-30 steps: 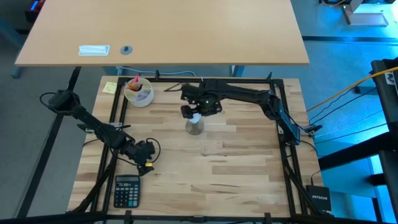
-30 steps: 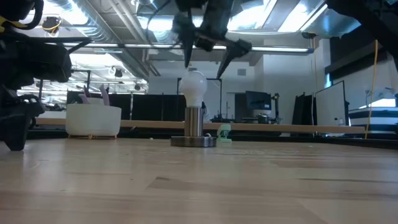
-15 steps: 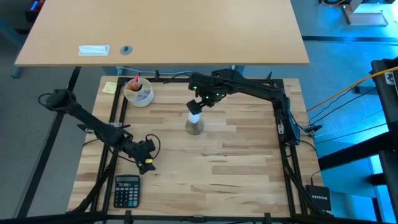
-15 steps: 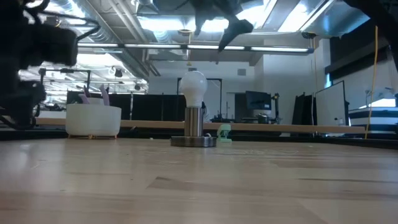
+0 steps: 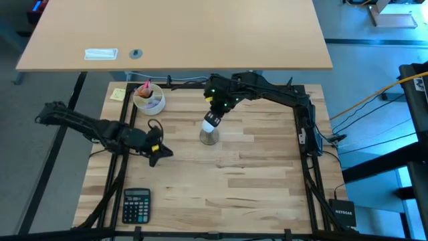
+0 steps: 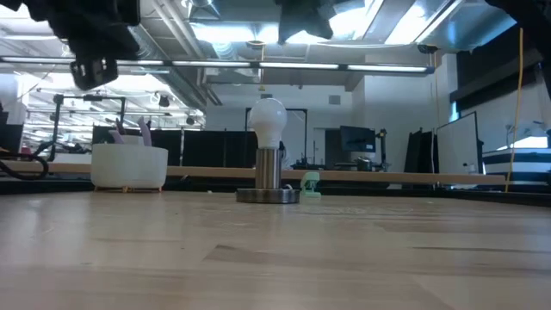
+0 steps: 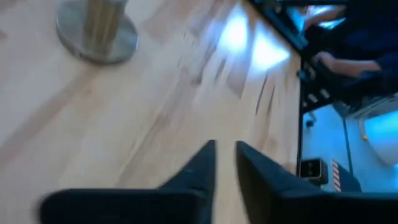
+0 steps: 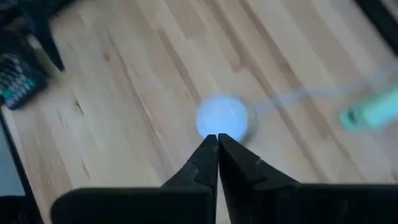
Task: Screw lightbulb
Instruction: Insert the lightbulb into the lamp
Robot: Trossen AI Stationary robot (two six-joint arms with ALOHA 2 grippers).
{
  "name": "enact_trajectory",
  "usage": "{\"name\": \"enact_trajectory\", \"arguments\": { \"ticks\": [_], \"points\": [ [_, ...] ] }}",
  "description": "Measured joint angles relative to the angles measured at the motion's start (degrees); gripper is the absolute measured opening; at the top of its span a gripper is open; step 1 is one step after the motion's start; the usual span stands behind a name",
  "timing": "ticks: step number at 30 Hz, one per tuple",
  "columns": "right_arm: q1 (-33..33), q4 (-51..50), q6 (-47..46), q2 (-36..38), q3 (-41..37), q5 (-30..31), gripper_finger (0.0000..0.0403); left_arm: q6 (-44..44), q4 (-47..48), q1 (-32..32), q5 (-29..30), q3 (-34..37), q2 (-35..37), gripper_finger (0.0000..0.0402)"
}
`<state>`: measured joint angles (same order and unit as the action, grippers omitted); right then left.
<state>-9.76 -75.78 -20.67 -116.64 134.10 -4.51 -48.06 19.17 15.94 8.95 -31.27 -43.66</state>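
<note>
The white lightbulb (image 6: 268, 120) stands upright with its base in the grey metal socket (image 6: 269, 175), whose round foot rests on the table. From above, the lightbulb (image 5: 209, 124) is at the table's middle, toward the far side. My right gripper (image 5: 215, 112) hovers above the lightbulb (image 8: 222, 118), a little to its far side. It is shut, with nothing between its fingers (image 8: 217, 138). My left gripper (image 5: 162, 152) hangs over the table's left half, raised, its fingers (image 7: 225, 160) shut on nothing. The left wrist view shows the socket's foot (image 7: 99, 31).
A white bowl (image 5: 148, 99) with small items sits at the far left, beside a yellow note (image 5: 118, 94). A calculator (image 5: 136, 204) lies at the near left. A pale green plug (image 8: 373, 112) lies behind the socket. Bare wood fills the table's right and near parts.
My right gripper has risen off the lightbulb, drawn back a little toward the far edge, rolled and shut. My left gripper has lifted from near the table, moved toward the far edge and shut. The lightbulb stays upright in the socket.
</note>
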Motion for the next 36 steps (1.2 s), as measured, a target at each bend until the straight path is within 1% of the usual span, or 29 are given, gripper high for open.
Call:
{"name": "enact_trajectory", "arguments": {
  "ticks": [1,2,6,9,13,15,18,20,23,27,31,36],
  "points": [
    [0.0,1.1,0.5,0.3,0.0,-0.1,0.002,0.8,-0.2,-0.7,0.0,0.0,1.0,0.0022],
    [0.0,2.1,1.4,0.5,0.0,0.0,0.0021,1.5,-0.3,-1.1,0.4,0.0,1.9,0.0012],
    [0.0,8.0,5.0,2.9,0.0,0.4,0.0005,4.8,-2.0,-2.3,4.9,0.0,5.3,0.0011],
    [0.0,11.9,7.5,4.5,0.0,0.4,0.0009,11.9,-4.5,-2.9,7.1,0.0,7.5,0.0002],
    [0.0,13.2,10.5,5.6,0.0,0.4,0.0004,19.7,-6.8,-3.2,9.5,0.0,9.3,0.0005],
    [0.0,13.6,10.7,5.6,-0.4,0.4,0.0005,20.7,-7.2,-3.4,10.5,0.0,9.9,0.0002],
    [0.0,17.5,10.6,6.4,-4.8,-0.7,0.0003,20.9,-8.6,-4.1,12.0,0.0,10.0,0.0004],
    [0.5,23.2,9.4,7.6,-9.7,-2.4,0.0003,20.9,-8.8,-4.4,12.2,0.0,10.0,0.0004],
    [1.6,32.5,7.5,11.7,-19.4,-2.3,0.0002,20.9,-9.1,-4.8,12.2,0.0,10.0,0.0001],
    [3.2,45.9,5.2,20.6,-35.6,-0.3,0.0002,21.1,-9.1,-4.8,12.2,0.0,10.1,0.0003],
    [3.9,57.6,2.7,30.0,-52.3,-0.2,0.0001,23.1,-9.0,-4.8,12.2,0.0,10.1,0.0001],
    [3.8,72.5,-1.1,40.2,-71.3,-0.5,0.0001,25.8,-9.1,-5.1,12.2,0.0,10.0,0.0001]
  ]
}}
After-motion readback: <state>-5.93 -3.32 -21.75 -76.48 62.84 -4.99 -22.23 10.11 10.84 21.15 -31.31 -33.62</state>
